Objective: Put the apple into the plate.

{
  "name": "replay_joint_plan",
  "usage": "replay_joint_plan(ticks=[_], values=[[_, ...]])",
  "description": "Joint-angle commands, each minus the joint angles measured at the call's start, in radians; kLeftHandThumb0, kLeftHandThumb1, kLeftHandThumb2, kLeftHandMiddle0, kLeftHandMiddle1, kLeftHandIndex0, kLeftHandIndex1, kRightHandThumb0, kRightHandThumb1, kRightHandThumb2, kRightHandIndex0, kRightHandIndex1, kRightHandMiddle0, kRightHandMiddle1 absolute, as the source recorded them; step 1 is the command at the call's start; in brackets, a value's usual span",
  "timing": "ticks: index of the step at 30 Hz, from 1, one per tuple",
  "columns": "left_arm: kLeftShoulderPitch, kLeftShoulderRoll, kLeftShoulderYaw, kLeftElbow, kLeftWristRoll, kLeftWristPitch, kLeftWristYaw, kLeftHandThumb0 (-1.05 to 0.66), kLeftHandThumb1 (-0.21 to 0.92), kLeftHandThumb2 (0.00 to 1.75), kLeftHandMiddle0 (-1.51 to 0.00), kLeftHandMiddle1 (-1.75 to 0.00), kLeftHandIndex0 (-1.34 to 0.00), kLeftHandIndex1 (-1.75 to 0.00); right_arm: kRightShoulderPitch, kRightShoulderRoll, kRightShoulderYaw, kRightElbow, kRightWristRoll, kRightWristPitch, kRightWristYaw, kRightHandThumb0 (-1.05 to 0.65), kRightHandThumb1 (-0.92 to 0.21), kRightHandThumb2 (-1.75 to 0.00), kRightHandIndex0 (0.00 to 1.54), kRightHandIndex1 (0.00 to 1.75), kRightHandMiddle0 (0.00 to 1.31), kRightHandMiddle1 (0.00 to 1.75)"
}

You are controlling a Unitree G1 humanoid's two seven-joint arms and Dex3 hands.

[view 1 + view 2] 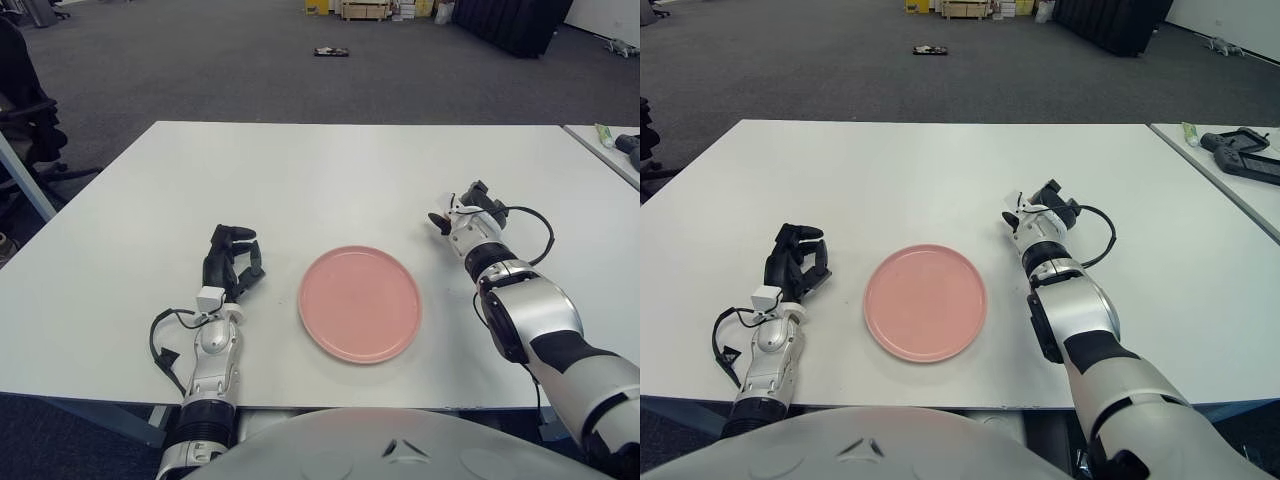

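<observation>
Lying near the middle of the white table [320,170], a pink plate [360,302] was seen, and nothing was held in it. The apple could not be found in either view. The left hand [232,263] was placed left of the plate, with its dark fingers curled inward and nothing grasped. The right hand [468,209] was seen to the right and a little farther away; whether its fingers were wide or narrow cannot be told.
</observation>
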Motion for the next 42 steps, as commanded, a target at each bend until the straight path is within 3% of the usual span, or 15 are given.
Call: replay_joint_plan(ticks=[1,15,27,29,31,36,39,42], values=[[0.027,0.013,0.012,0.043,-0.003,0.025,-0.005,-0.40,0.61,0.95,-0.64,-1.75,-0.38,-1.75,0.071,0.025,-0.017,0.042,0.037,0.032,0.020,-0.59,-0.45,-0.96,0.00,0.47,0.00,0.67],[0.022,0.023,0.012,0.050,0.005,0.032,-0.003,-0.40,0.61,0.96,-0.65,-1.75,-0.39,-1.75,0.082,0.017,-0.021,0.047,0.028,0.028,0.001,-0.58,-0.41,-1.00,0.00,0.93,0.00,1.00],[0.020,0.016,0.021,0.043,-0.007,0.049,0.005,-0.40,0.61,0.95,-0.61,-1.75,-0.39,-1.75,0.090,0.008,-0.050,0.049,0.045,-0.011,-0.017,-0.46,-0.33,-1.18,0.00,1.47,0.02,1.54],[0.020,0.015,0.022,0.043,-0.004,0.049,0.008,-0.39,0.62,0.94,-0.60,-1.75,-0.38,-1.75,0.095,0.003,-0.048,0.051,0.040,-0.025,-0.016,-0.42,-0.50,-1.03,0.01,1.62,0.24,1.65],[0.018,0.016,0.023,0.045,-0.002,0.047,0.009,-0.39,0.62,0.94,-0.59,-1.75,-0.38,-1.75,0.103,-0.003,-0.047,0.056,0.037,-0.043,-0.012,-0.41,-0.55,-0.98,0.03,1.68,0.32,1.68],[0.014,0.019,0.025,0.056,-0.002,0.035,0.005,-0.39,0.62,0.94,-0.60,-1.75,-0.38,-1.75,0.108,-0.008,-0.058,0.059,0.046,-0.071,-0.010,-0.42,-0.50,-1.05,0.12,1.74,0.45,1.71],[0.011,0.019,0.026,0.061,-0.003,0.029,0.003,-0.40,0.61,0.95,-0.61,-1.75,-0.39,-1.75,0.109,-0.010,-0.068,0.060,0.054,-0.086,-0.021,-0.14,-0.45,-1.12,0.25,1.74,0.55,1.64],[0.010,0.019,0.027,0.064,-0.004,0.026,0.002,-0.40,0.61,0.96,-0.62,-1.75,-0.39,-1.75,0.109,-0.010,-0.076,0.062,0.059,-0.094,-0.035,-0.05,-0.40,-1.18,0.33,1.75,0.61,1.59]])
